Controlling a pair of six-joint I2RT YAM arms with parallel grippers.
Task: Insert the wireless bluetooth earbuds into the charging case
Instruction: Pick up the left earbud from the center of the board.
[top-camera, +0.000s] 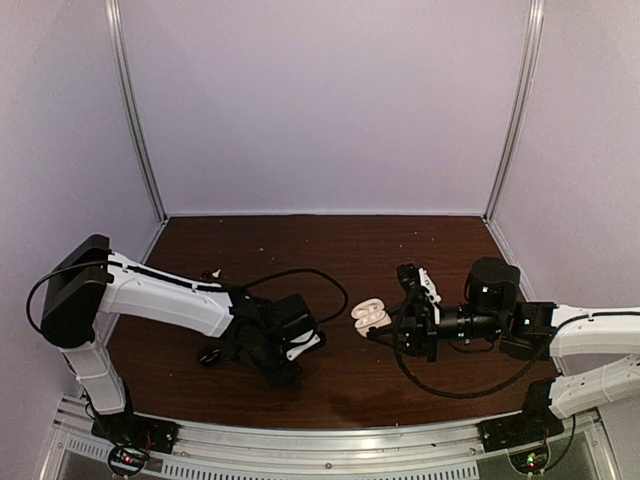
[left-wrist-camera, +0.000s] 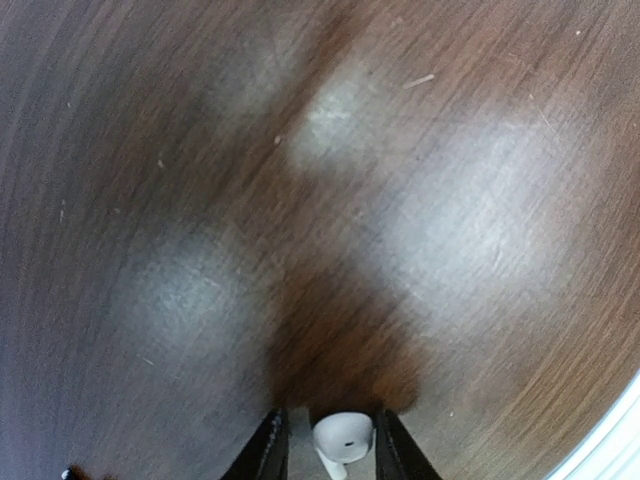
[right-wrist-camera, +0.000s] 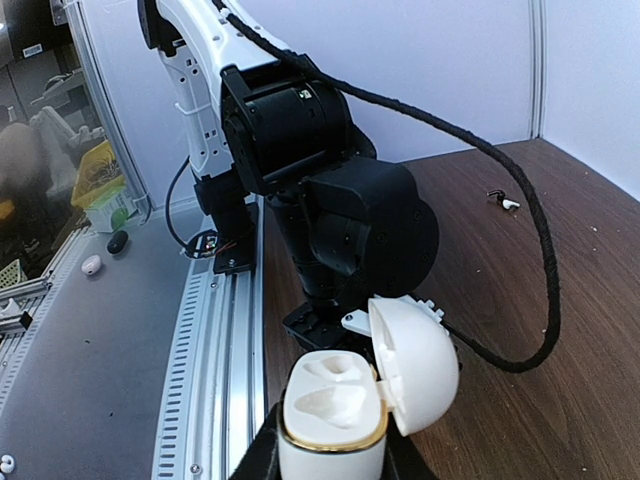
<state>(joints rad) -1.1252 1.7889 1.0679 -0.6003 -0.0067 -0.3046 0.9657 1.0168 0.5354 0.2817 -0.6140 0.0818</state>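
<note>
A white earbud (left-wrist-camera: 343, 438) lies on the dark wood table between the fingers of my left gripper (left-wrist-camera: 330, 452). The right finger touches it; a narrow gap shows on the left side, so the jaws are open around it. My right gripper (right-wrist-camera: 330, 462) is shut on the white charging case (right-wrist-camera: 335, 405), holding it by its base above the table. The lid is hinged open to the right and both sockets are empty. In the top view the case (top-camera: 370, 317) sits mid-table, to the right of the left arm's wrist (top-camera: 275, 340).
A small black pebble-like thing (top-camera: 208, 355) lies left of the left wrist. Another small white earbud (top-camera: 213, 273) rests farther back on the left, and shows in the right wrist view too (right-wrist-camera: 508, 203). Black cables loop round both wrists. A metal rail (top-camera: 320, 440) runs along the near edge.
</note>
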